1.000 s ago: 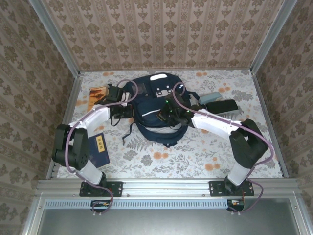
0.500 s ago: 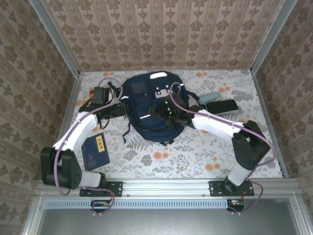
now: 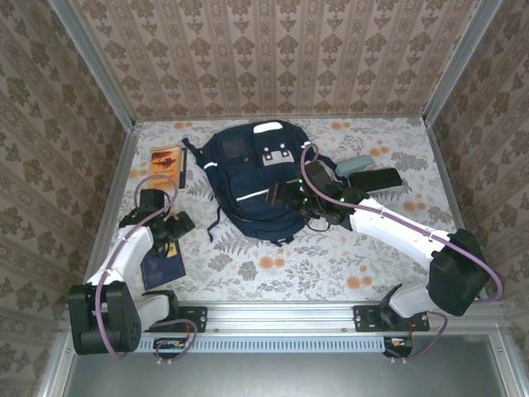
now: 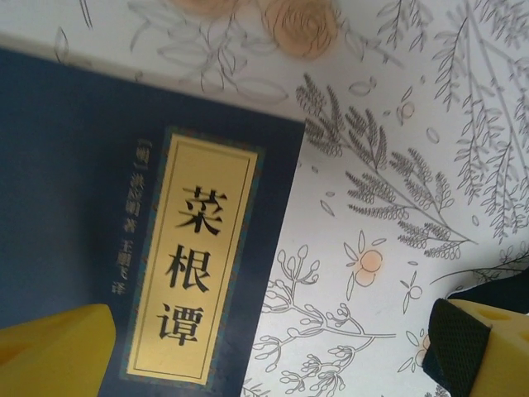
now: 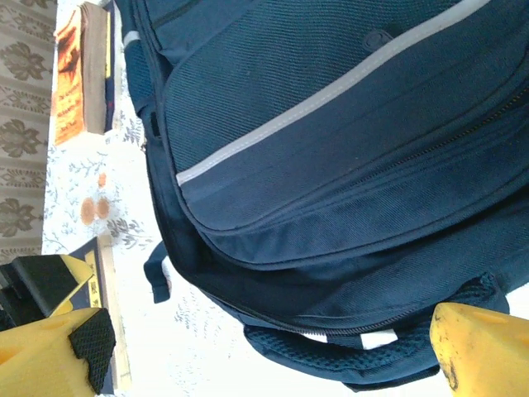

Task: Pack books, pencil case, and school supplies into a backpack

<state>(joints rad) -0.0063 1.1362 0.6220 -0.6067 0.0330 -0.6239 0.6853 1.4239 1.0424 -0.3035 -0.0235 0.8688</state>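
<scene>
The left arm has backed off the backpack (image 3: pixel 252 178) since a sec ago; the pack lies flat mid-table (image 3: pixel 347 265), w/ the orange book (image 3: pixel 167 159) just beside its far-left side. L gripper (image 4: pixel 260 354) now hangs over the navy book (image 4: pixel 99 215) at front-left, jaws wide apart. R gripper (image 3: pixel 283 196) is spread wide too, over the pack's near-right part, holding nothing.

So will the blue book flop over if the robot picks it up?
The blue book looks fairly thick, so it probably wouldn't droop much if held by one edge. It is likely light. Lying flat on the tablecloth, it may slide rather than lift.
</scene>
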